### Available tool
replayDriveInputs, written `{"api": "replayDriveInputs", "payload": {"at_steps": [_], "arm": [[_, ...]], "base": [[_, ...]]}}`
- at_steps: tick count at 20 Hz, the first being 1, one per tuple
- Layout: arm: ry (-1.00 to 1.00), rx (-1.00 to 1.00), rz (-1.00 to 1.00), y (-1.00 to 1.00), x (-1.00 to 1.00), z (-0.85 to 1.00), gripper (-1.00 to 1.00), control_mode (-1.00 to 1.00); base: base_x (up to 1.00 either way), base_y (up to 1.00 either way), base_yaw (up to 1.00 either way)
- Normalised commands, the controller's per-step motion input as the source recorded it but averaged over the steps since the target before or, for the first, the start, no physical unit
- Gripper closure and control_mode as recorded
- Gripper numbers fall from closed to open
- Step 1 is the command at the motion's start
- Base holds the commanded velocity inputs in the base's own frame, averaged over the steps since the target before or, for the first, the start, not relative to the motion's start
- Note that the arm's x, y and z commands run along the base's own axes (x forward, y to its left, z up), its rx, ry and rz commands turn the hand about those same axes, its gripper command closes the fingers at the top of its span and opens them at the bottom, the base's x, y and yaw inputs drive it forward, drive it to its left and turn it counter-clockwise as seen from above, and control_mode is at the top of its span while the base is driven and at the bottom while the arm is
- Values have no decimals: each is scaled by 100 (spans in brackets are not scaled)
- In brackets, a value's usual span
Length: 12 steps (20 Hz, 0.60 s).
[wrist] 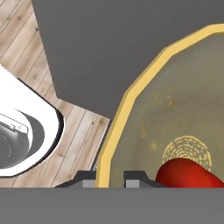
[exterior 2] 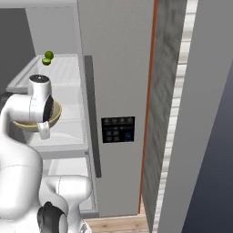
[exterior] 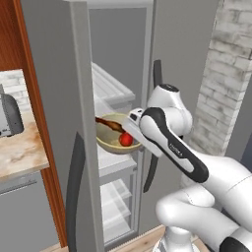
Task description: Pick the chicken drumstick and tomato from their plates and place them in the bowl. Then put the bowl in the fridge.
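My gripper (wrist: pixel 109 177) is shut on the yellow rim of the bowl (wrist: pixel 131 92), one fingertip on each side of the edge. The olive-tan bowl (exterior: pixel 112 142) hangs level in the open fridge (exterior: pixel 59 98), a little above a glass shelf (exterior: pixel 117 165). Inside the bowl lie the red tomato (exterior: pixel 126 140) and the dark brown chicken drumstick (exterior: pixel 109 123), whose end pokes over the rim. The tomato (wrist: pixel 188 175) shows large in the hand view. From the right side my arm hides most of the bowl (exterior 2: pixel 57 116). Their plates are out of view.
Two green fruits (exterior 2: pixel 48 58) sit on the upper fridge shelf. The open fridge door with its dark handle (exterior: pixel 74 187) stands close on the left. A toaster (exterior: pixel 9 115) rests on the light marble-look counter (exterior: pixel 19 150). A brick wall (exterior: pixel 224 74) stands to the right.
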Motion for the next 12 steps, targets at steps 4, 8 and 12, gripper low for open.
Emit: {"api": "replayDriveInputs", "payload": {"at_steps": [4, 8, 12], "arm": [[-1, 0, 0, -2, 18, 36, 100, -100], [-7, -4, 0, 0, 32, 24, 100, -100], [-19, -1, 0, 0, 28, 26, 100, -100]], "base": [[0, 0, 0], [0, 0, 0], [0, 0, 0]]}}
